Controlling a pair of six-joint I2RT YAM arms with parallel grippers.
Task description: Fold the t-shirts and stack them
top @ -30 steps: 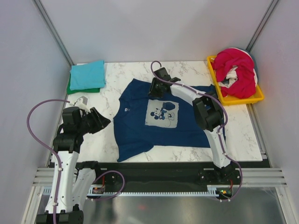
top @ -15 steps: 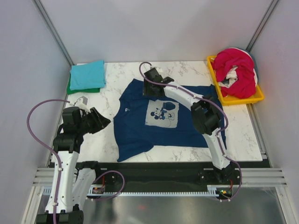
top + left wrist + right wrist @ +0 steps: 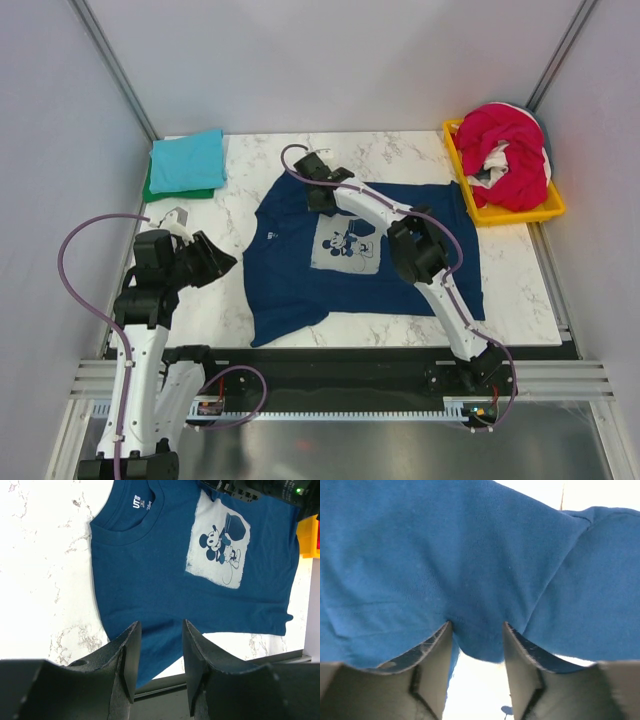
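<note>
In the middle of the white marble bench (image 3: 260, 150), a navy blue tee (image 3: 290, 285), spread out flat with the front up. Neck hole toward the left side, bottom edge toward the right side. On the chest, a pale square print (image 3: 345, 245) of a cartoon mouse.

Right arm stretched far over the tee, to its far left corner by the sleeve. Right fingers (image 3: 320, 203) down on the cloth there. Seen up close from the right wrist, closing on a small fold of the blue cloth, with the fold bulging out between them and little creases spreading from the tips. White bench just past the cloth edge.

Left fingers (image 3: 228, 262) up in the air on the left, just beside the tee and not touching it. Pointed at the neck side. Set a little apart, with nothing held, only the tee and the bench down below in the gap.

At the far left corner of the bench, a folded teal tee (image 3: 188, 158) lying on top of a green tee (image 3: 150, 188). Only a thin edge of the green one peeking out.

At the far right corner, a yellow tray (image 3: 520, 213). Inside it, a magenta-red tee (image 3: 512, 135) in a messy heap, with a bit of white tee (image 3: 495, 160) poking out.
</note>
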